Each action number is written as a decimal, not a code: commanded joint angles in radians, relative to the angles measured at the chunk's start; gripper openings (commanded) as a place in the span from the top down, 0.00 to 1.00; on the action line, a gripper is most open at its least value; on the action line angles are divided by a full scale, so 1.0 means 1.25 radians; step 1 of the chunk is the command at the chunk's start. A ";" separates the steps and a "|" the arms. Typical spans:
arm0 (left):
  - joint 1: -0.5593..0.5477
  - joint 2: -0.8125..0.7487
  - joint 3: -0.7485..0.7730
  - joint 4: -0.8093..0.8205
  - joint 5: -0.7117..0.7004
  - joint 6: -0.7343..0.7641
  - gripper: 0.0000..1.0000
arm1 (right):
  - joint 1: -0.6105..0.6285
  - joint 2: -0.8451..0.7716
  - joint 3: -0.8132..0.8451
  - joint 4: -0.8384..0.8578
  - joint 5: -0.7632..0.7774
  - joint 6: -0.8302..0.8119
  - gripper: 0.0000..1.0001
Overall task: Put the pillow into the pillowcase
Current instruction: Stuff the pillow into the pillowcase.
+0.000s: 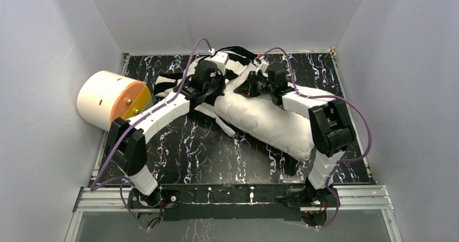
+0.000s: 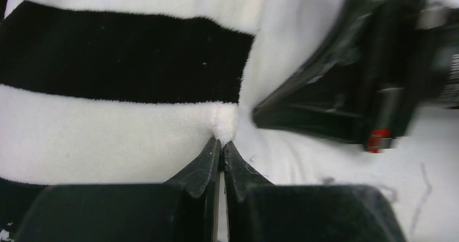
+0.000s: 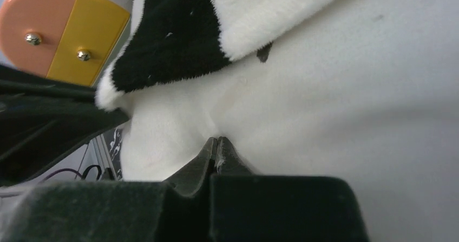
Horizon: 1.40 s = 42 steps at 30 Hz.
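Pillow [image 1: 270, 124]: mostly bare on marbled counter [image 1: 205, 150], only far end under the striped edge. Right pincer [image 3: 217, 142] clamped shut on pillow fabric, left pincer [image 2: 222, 143] pinched tight on pillowcase [image 2: 108, 63] hem. Most of the sleeving apparently left to do.

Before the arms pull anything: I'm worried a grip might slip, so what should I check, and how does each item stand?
1. Left gripper shut on the pillowcase edge: ok.
2. Right gripper shut on the pillow: ok, the fabric puckers at its tips.
3. Enough cloth in each pinch: cannot tell; only a small tuft shows at the tips.
4. Grippers apart from each other: ok, close but not touching.
5. Pillow inside the pillowcase: not ok; most of it lies bare on the table.
6. Pillowcase opening facing the pillow: cannot tell.
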 commanded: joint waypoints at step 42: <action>0.007 -0.223 -0.281 0.137 -0.014 -0.135 0.58 | 0.100 -0.239 -0.082 -0.181 0.027 -0.116 0.64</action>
